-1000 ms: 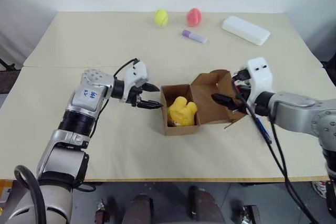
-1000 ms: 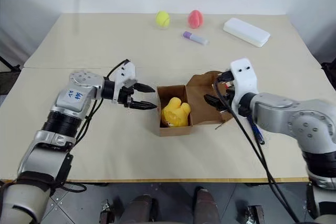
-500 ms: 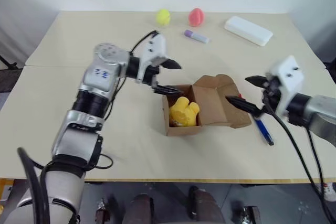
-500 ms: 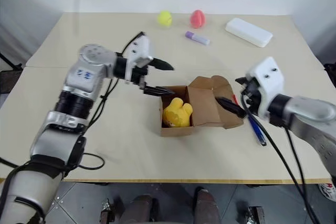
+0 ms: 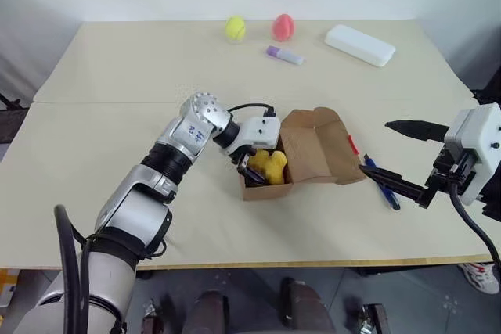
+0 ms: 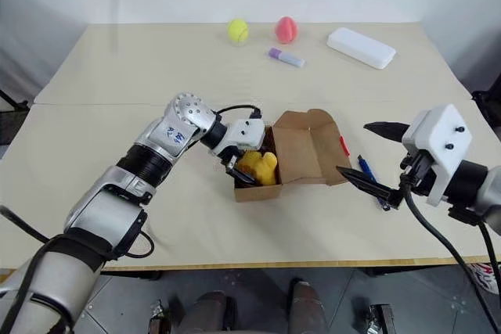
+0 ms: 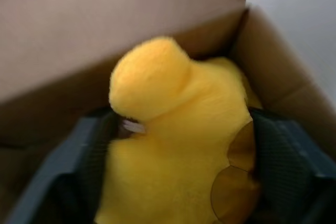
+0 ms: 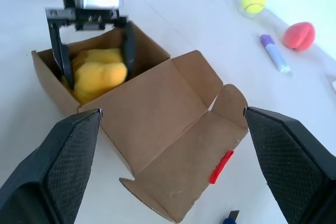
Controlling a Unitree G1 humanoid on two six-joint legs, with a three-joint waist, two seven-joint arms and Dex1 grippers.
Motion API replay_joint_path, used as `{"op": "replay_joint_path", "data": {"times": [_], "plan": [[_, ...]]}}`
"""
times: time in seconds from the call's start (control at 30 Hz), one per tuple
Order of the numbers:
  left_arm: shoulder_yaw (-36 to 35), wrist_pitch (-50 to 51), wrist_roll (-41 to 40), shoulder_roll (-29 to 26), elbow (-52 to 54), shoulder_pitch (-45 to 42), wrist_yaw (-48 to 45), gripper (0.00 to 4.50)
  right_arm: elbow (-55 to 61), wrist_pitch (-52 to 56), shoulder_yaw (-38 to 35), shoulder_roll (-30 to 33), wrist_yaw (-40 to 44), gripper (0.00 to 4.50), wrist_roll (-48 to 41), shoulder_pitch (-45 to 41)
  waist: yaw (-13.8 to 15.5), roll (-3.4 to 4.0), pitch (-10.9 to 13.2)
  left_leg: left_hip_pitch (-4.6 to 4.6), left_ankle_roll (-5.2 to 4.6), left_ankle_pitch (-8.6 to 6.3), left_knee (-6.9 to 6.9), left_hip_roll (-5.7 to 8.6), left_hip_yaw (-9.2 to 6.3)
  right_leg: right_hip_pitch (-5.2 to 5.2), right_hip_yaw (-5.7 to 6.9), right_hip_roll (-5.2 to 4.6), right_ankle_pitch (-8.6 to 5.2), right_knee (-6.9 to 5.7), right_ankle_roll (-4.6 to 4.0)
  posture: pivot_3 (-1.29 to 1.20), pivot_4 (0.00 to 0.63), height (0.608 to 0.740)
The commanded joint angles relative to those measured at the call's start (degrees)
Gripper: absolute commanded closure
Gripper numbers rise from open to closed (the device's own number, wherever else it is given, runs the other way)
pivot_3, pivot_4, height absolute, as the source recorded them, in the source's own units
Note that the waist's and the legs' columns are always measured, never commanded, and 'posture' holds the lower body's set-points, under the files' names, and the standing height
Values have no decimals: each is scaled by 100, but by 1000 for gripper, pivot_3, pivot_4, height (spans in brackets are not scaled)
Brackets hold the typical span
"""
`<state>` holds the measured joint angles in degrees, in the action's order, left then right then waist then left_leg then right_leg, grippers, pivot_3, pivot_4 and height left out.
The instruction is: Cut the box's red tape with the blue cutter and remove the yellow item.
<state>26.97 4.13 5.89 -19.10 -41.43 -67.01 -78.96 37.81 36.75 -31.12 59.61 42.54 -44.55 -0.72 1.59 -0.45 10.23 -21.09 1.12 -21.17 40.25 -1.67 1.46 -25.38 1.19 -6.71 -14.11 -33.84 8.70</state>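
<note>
The brown box (image 5: pixel 315 149) lies open in the middle of the table, its lid folded out to the right. The red tape (image 5: pixel 353 145) sits on the lid's outer edge. Inside the box rests the yellow item (image 5: pixel 273 165). My left gripper (image 5: pixel 258 168) reaches down into the box, and its open fingers (image 8: pixel 128 45) are on both sides of the yellow item (image 7: pixel 173 145). The blue cutter (image 5: pixel 381 183) lies on the table to the right of the lid. My right gripper (image 5: pixel 376 146) hovers open beside the cutter, apart from the box, with nothing between its fingers.
At the far edge of the table lie a yellow-green ball (image 5: pixel 235 28), a pink ball (image 5: pixel 282 26), a lilac tube (image 5: pixel 284 55) and a long white case (image 5: pixel 360 44). A seam (image 5: pixel 102 102) crosses the table behind the box.
My left gripper swung right and down into the box, and its fingers went around the yellow item. My right gripper drew back to the right, away from the lid, still open.
</note>
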Motion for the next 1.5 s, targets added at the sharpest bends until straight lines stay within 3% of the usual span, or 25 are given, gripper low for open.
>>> {"op": "replay_joint_path", "data": {"times": [0.03,0.23,0.4,0.57,0.83,0.93,1.07,1.2,1.4,1.5], "plan": [[8,-179,163,42,-226,-155,-38,1772,274,52,-275,-119,-178,0,37,76,5,0,0,0,0,0,0,0,0,0,-1,0,1,-1,0,0,150,740],[-397,-16,-218,141,-125,-259,-201,3457,295,42,-336,-170,-157,0,61,115,-2,0,0,1,0,0,0,0,0,0,0,1,4,-3,1,0,150,740],[-820,408,-660,116,277,-147,-415,4315,281,-174,-312,-296,-88,0,102,88,-1,0,0,-1,0,0,0,0,0,0,-1,0,8,-3,7,0,150,740],[-1474,1118,-1370,72,822,-58,-350,4331,295,-393,-264,-332,358,0,51,259,1,0,0,-2,0,0,-1,0,0,0,-1,-1,12,-2,14,0,150,740],[-2822,1920,-1984,-277,786,-439,1095,4331,-100,-510,39,-245,654,0,39,-288,-25,0,0,1,0,0,4,0,-1,0,-3,0,17,-5,16,0,150,740],[-2795,1758,-1634,-669,592,-369,1583,4331,-244,-557,112,-218,772,0,115,-408,-25,2,-1,7,0,0,4,0,0,0,-5,0,18,-10,16,0,150,740],[-2777,2117,-1173,-1635,228,-57,2177,4331,-496,-668,310,-210,985,0,255,-555,-63,2,-1,13,2,1,1,0,2,0,-5,1,19,-12,16,0,150,740],[-2575,2560,-966,-2493,959,853,1967,4331,-756,-761,577,-227,1150,0,311,-856,-128,2,-1,18,4,2,-7,0,3,-2,-2,0,19,-17,16,0,150,740],[-2732,2869,-846,-3149,1795,1960,2276,4332,-1283,-1014,1163,-323,1408,0,548,-1393,-37,-4,1,6,10,0,3,0,4,-2,1,-5,21,-11,19,0,150,740],[-2823,3064,-938,-3347,2059,2217,2298,3346,-1471,-1105,1376,-382,1523,0,621,-1610,-7,-3,1,6,10,1,3,0,4,-2,2,-5,21,-13,18,0,150,740]]}}
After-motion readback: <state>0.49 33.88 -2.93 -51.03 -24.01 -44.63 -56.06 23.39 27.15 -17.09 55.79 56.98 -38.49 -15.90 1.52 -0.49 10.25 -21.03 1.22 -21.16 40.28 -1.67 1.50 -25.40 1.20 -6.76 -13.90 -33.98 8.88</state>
